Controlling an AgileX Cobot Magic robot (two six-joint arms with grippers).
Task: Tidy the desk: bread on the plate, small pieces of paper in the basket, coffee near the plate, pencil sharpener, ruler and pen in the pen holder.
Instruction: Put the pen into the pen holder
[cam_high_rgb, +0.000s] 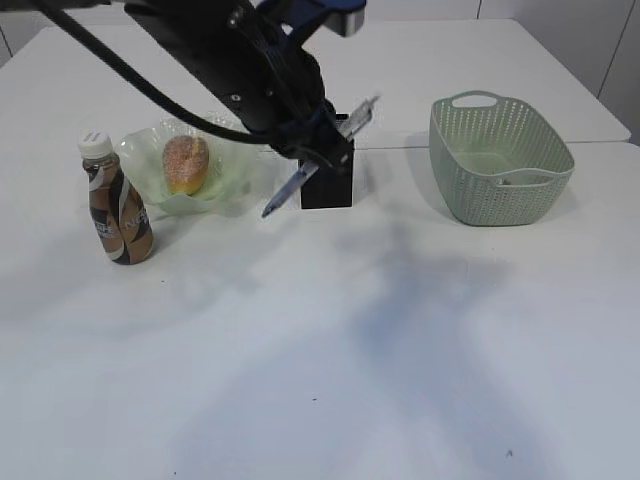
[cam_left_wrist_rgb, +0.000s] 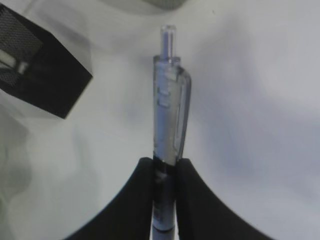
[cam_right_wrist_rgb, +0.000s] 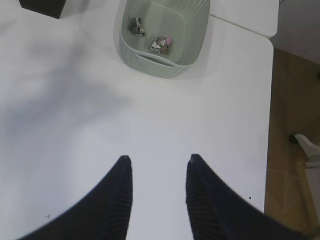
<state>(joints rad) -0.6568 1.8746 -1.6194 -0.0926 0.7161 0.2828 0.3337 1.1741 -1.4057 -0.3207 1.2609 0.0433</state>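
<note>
My left gripper (cam_high_rgb: 318, 152) is shut on a clear, grey-blue pen (cam_high_rgb: 300, 180), held slanted in the air just in front of the black pen holder (cam_high_rgb: 328, 180). From the left wrist, the pen (cam_left_wrist_rgb: 170, 115) sticks out between the black fingers (cam_left_wrist_rgb: 142, 200), with the pen holder (cam_left_wrist_rgb: 42, 75) off to the upper left. Bread (cam_high_rgb: 186, 163) lies on the green plate (cam_high_rgb: 150, 150), and the coffee bottle (cam_high_rgb: 117, 200) stands beside it. Two crumpled papers (cam_right_wrist_rgb: 161, 44) lie in the basket (cam_right_wrist_rgb: 150, 64). My right gripper (cam_right_wrist_rgb: 159, 160) hangs open over bare table. The ruler and pencil sharpener are out of view.
The green basket (cam_high_rgb: 500, 160) stands at the right rear of the white table. The table's right edge (cam_right_wrist_rgb: 270, 125) drops to a brown floor. A corner of the pen holder (cam_right_wrist_rgb: 42, 6) shows at the top left of the right wrist view.
</note>
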